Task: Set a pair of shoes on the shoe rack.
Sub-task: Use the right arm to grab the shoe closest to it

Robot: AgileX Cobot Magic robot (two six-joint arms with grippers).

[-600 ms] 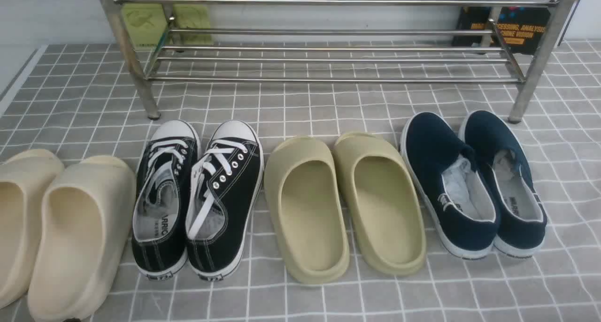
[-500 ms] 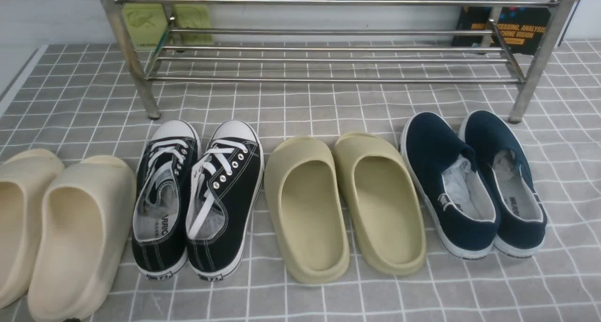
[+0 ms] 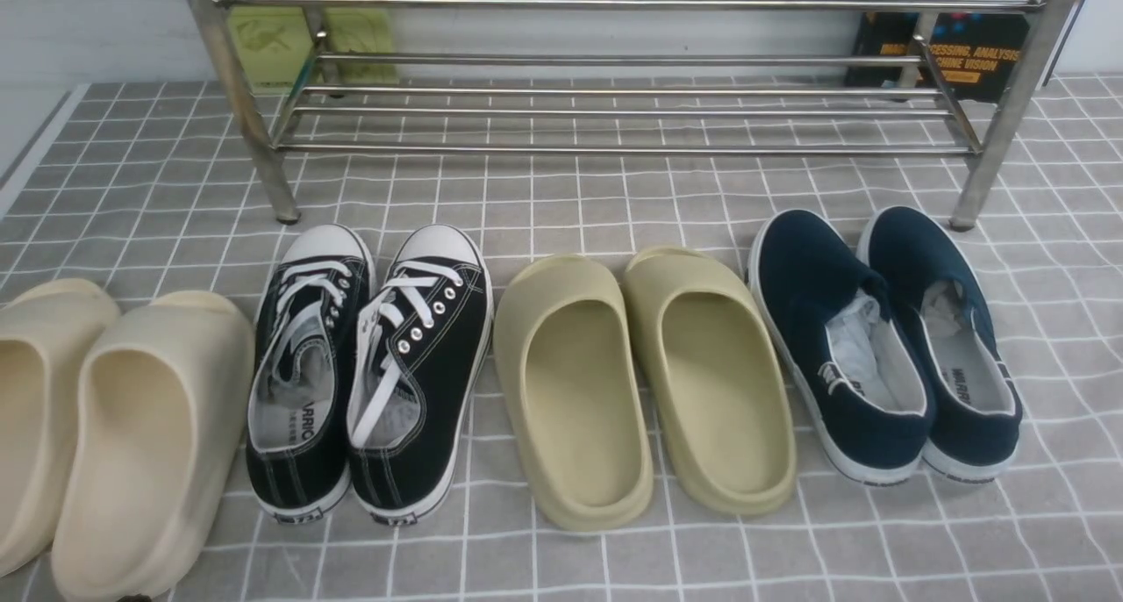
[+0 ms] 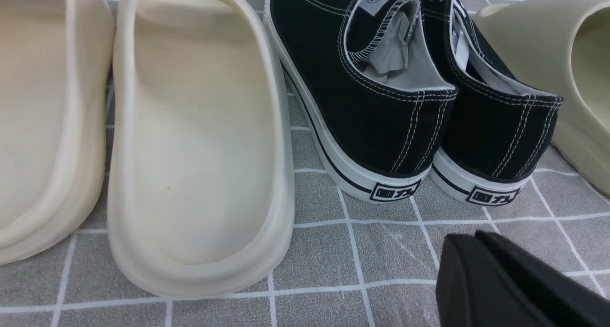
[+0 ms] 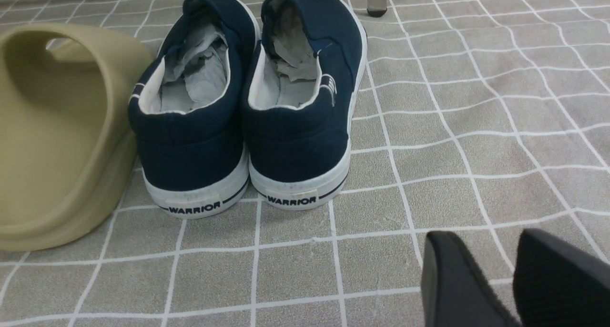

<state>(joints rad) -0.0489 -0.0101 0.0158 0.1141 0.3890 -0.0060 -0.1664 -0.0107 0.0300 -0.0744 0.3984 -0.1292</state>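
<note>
The pair of shoes, navy slip-ons with white soles, stands side by side at the right of the tiled floor: left shoe (image 3: 803, 273), right shoe (image 3: 908, 251), toes toward the shoe rack (image 3: 614, 3) of shiny steel bars at the back. In the right wrist view their heels (image 5: 190, 150) (image 5: 295, 146) face me, and crumpled paper fills both. My right gripper (image 5: 483, 234) hovers behind and to the right of them, open, with bare floor between its fingers. My left gripper (image 4: 472, 235) is shut and empty, low over the floor behind the black sneakers (image 4: 381, 127). Neither gripper shows in the front view.
Left of the navy pair lie olive slides (image 3: 649, 383), then black lace-up sneakers (image 3: 368, 365), then cream slides (image 3: 114, 426). Green items (image 3: 272, 40) and a dark book (image 3: 956, 49) stand behind the rack. One rack leg (image 5: 376, 3) stands just beyond the navy toes.
</note>
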